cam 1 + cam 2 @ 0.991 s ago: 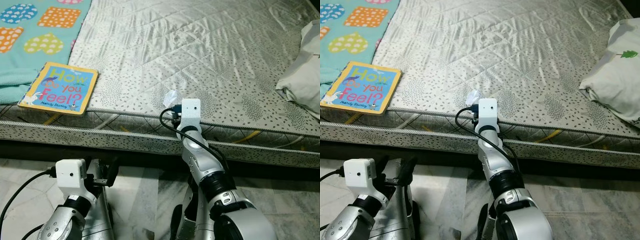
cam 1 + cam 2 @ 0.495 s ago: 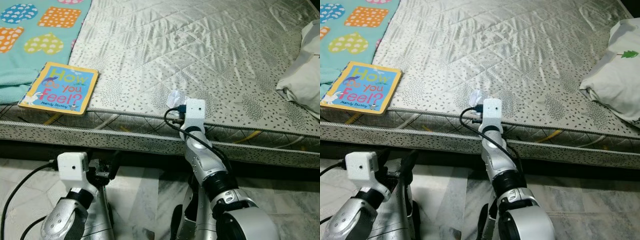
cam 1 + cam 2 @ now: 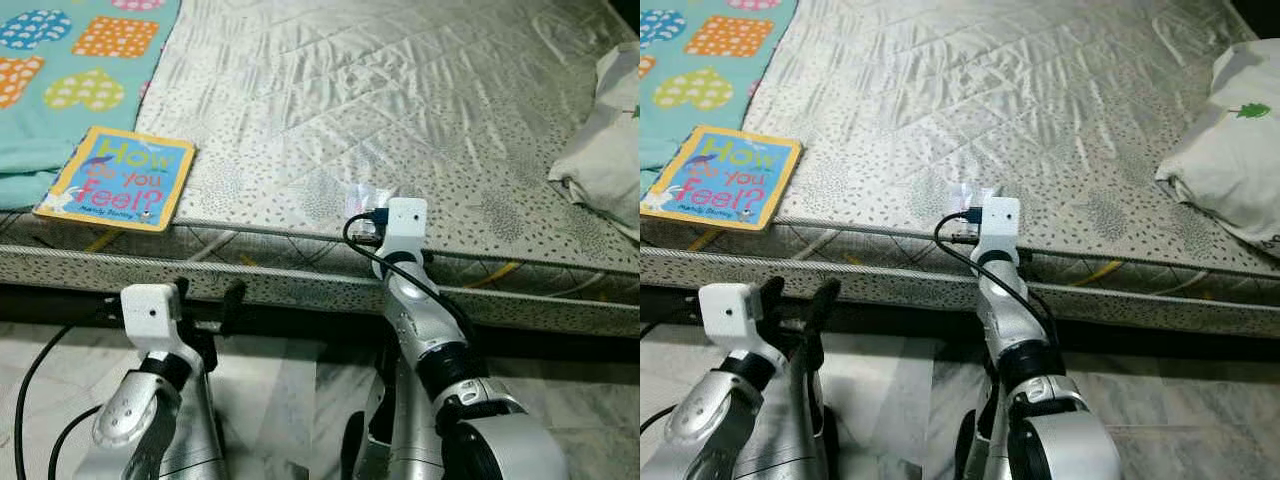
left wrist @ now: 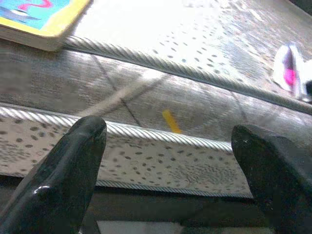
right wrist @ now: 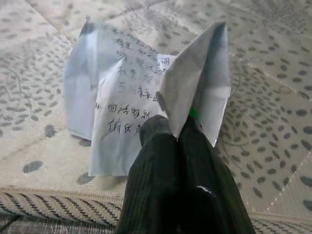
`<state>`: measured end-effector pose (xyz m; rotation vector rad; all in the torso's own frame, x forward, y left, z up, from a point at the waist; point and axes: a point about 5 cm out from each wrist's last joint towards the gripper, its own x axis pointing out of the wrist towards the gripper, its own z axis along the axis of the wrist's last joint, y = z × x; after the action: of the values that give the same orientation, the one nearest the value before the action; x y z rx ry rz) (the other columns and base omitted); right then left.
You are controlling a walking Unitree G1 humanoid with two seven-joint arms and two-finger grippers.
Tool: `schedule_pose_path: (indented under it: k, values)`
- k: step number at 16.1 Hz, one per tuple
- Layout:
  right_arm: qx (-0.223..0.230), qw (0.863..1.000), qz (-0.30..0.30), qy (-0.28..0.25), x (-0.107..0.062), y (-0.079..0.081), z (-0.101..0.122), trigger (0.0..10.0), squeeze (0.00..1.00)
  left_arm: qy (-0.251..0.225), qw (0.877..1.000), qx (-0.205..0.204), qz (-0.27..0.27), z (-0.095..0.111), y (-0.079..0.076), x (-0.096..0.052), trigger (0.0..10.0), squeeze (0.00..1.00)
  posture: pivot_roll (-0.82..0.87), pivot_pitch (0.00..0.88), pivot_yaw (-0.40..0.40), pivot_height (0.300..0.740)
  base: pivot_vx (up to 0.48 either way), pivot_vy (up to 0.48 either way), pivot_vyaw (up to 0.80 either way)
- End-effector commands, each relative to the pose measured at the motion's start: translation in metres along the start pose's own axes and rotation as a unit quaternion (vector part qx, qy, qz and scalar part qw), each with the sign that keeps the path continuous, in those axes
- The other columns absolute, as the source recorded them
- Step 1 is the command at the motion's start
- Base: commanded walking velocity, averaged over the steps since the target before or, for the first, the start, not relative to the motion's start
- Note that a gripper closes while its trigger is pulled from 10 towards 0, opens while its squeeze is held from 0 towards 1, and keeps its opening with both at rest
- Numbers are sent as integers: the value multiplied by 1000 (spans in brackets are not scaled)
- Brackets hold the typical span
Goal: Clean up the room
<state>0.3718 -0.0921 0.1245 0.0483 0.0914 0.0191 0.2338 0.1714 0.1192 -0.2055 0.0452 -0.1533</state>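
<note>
Spreading wide ahead of both grippers: quilted mattress [image 3: 400, 110], corded edge just below right gripper [image 5: 178, 129]. Book [image 3: 118, 178] reading "How do you feel?" lying up-left of left gripper [image 4: 165, 141], whose fingers are gaping, holding nothing. Right fingers [image 5: 156, 146] pinching together on paper scrap [image 5: 122, 107] bearing handwritten characters, near edge.

Pillow [image 3: 1230, 150] cut by the frame's right side. Patterned blanket [image 3: 60, 60] cropped at the top-left corner. Right claw [image 5: 176, 127] hidden behind its camera block in the eye views. Handwriting on the paper [image 5: 122, 107] partly readable. Book [image 4: 39, 19] blurred, mostly out of frame in the left wrist view.
</note>
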Motion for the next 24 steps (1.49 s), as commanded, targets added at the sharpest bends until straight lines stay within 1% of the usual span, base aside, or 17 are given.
schedule_pose_path:
  k: [1, 3, 4, 5, 6, 7, 9, 10, 11, 13, 14, 15, 16, 19, 21, 23, 24]
  values:
    - [1, 1000, -8, -6, -1, -12, -1, 0, 0, 0, 1000, -3, 12, -3, 3, 2, 10000, 0, 104, 111, -129, 463, 0, 0, 0]
    - [-8, 1000, -6, -28, -2, -23, 3, 0, 0, -5, 1000, -5, 21, -3, 6, 11, 10000, 0, 77, 72, -112, 463, 0, 0, 0]
    - [-13, 999, -4, -42, -4, -29, 6, 0, 0, -7, 999, 4, 35, -2, 9, 18, 10000, 0, 68, 56, -107, 463, 0, 0, 0]
    - [-18, 999, -4, -47, -4, -32, 7, 0, 0, -10, 999, 7, 42, -1, 11, 23, 10000, 0, 56, 34, -98, 463, 0, 0, 0]
    - [-23, 998, -4, -63, -7, -41, 8, 0, 0, -26, 998, 6, 49, 4, 14, 30, 10000, 0, 49, 13, -92, 463, 0, 0, 0]
    - [-22, 997, -5, -70, -9, -44, 9, 0, 0, -32, 998, 8, 55, 6, 16, 33, 10000, 0, 44, 0, -89, 463, 0, 0, 0]
    - [-15, 996, -2, -85, -14, -51, 11, 0, 0, -46, 997, -1, 63, 11, 20, 37, 10000, 0, 37, 0, -85, 463, 0, 0, 0]
    - [-18, 995, 8, -95, -18, -53, 12, 6902, 0, -57, 996, 1, 66, 14, 23, 38, 10000, 0, 31, 0, -86, 463, 0, 0, 0]
    - [-18, 994, 18, -103, -21, -53, 15, 10000, 0, -62, 996, 2, 67, 15, 24, 38, 10000, 0, 29, 0, -89, 463, 0, 0, 0]
    - [-1, 993, 43, -113, -25, -52, 21, 10000, 0, -67, 996, -4, 57, 15, 23, 37, 10000, 0, 28, 0, -98, 463, 0, 0, 0]
    - [9, 990, 64, -123, -29, -48, 26, 10000, 0, -67, 996, -1, 51, 14, 23, 35, 10000, 0, 26, 0, -94, 463, 0, 0, 0]
    - [15, 989, 76, -129, -28, -42, 30, 10000, 0, -65, 997, 0, 51, 13, 24, 36, 10000, 0, 21, 0, -90, 463, 0, 0, -456]
    - [22, 987, 84, -136, -28, -36, 36, 10000, 0, -58, 997, 4, 46, 10, 23, 35, 10000, 0, 25, 0, -93, 479, 0, 0, -413]
    - [32, 986, 92, -138, -33, -33, 42, 10000, 0, -56, 997, 4, 49, 10, 24, 27, 10000, 0, 33, 0, -92, 506, 0, 0, -135]
    - [37, 986, 98, -131, -37, -31, 38, 10000, 0, -45, 998, 6, 52, 2, 27, 20, 10000, 0, 34, 3, -101, 540, 0, 0, 0]
    - [35, 986, 102, -127, -38, -31, 38, 10000, 0, -54, 997, -1, 56, 7, 24, 22, 10000, 0, 30, 10, -96, 563, 0, 0, 0]
    - [33, 987, 101, -124, -38, -32, 38, 10000, 0, -51, 998, 0, 48, 6, 21, 24, 10000, 0, 27, 14, -92, 573, 0, 0, 0]
